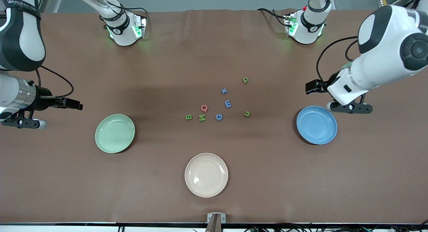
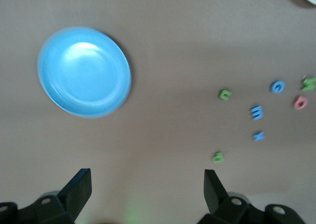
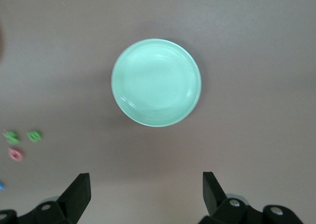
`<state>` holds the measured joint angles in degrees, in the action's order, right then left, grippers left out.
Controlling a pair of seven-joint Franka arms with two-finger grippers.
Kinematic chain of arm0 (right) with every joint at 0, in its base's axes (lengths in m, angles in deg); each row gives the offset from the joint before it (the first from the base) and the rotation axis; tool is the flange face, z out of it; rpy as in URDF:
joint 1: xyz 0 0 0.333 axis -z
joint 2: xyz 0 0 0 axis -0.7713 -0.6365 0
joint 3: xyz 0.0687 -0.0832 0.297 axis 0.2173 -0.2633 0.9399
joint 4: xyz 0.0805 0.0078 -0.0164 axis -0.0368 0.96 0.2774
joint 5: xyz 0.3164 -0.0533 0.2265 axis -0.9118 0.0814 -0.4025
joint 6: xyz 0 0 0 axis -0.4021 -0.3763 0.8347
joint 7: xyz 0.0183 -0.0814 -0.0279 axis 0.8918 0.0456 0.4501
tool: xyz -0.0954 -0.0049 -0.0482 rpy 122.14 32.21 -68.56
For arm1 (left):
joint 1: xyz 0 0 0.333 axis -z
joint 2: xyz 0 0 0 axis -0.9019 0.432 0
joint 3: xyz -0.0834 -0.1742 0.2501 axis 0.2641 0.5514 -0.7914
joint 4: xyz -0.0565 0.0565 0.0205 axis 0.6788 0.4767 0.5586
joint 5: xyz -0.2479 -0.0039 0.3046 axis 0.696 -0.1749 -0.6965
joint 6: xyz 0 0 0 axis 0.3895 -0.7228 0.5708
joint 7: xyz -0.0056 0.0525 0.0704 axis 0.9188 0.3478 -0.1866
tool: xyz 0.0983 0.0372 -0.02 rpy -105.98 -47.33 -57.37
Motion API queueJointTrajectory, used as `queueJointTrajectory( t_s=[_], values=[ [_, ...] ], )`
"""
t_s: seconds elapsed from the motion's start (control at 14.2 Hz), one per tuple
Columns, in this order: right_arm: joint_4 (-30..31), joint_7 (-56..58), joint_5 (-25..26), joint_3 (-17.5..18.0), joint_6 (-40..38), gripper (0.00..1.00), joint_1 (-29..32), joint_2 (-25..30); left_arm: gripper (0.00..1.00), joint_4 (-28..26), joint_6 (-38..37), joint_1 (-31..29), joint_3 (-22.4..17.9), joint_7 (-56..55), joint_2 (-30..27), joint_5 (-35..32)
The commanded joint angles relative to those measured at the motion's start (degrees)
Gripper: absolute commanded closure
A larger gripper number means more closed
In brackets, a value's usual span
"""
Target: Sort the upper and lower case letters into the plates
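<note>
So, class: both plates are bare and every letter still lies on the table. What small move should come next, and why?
Probably the left hand, open above the table beside the blue plate, should move toward the letters. The right hand, open near the green plate, is moving too.

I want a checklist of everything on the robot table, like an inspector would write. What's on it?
Surface: brown table, flat.
Job's things: mint green plate toward the right arm's end and blue plate toward the left arm's end, nothing in either. Eight small letters lie loose on the table between them: green, blue and one pink.
Clutter: cream plate, nearest the front camera, holding nothing.
Grippers: left gripper open, up beside the blue plate; right gripper open, up near the mint green plate. Neither holds anything.
Cables: black cables on both arms, off the table.
Surroundings: two arm bases at the table's edge.
</note>
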<state>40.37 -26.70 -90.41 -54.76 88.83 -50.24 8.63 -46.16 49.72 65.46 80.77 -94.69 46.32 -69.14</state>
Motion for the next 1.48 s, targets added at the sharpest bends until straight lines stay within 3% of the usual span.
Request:
queueJointTrajectory(
  t_s=[0.0,0.21,0.63,0.98,1.12,1.41],
  values=[
    [0.91,-15.78,-0.90,0.14,4.02,0.00,-5.04,-2.11,0.00,-4.84,6.01,6.73,1.00,-16.15,-0.55,0.60],
    [3.98,-32.06,-0.82,0.14,9.21,0.00,-10.24,-2.82,0.00,-10.56,17.17,14.75,1.00,-27.70,0.85,-0.80],
    [15.41,-56.07,-0.64,0.05,28.00,0.00,-21.14,-6.23,0.00,-10.14,28.09,25.30,1.00,-54.24,12.62,-9.58],
    [14.98,-70.14,0.67,-0.13,39.26,0.00,-28.43,-16.07,0.00,-8.57,38.72,29.70,0.74,-61.64,21.31,-10.04],
    [14.54,-73.14,0.94,-0.13,41.73,0.00,-29.67,-18.28,0.00,-7.59,39.53,30.84,0.38,-62.44,23.26,-10.99],
    [11.38,-78.06,1.03,-0.22,41.66,0.05,-31.69,-22.41,0.06,-7.67,39.79,31.11,0.56,-64.46,25.81,-19.34]
  ],
)
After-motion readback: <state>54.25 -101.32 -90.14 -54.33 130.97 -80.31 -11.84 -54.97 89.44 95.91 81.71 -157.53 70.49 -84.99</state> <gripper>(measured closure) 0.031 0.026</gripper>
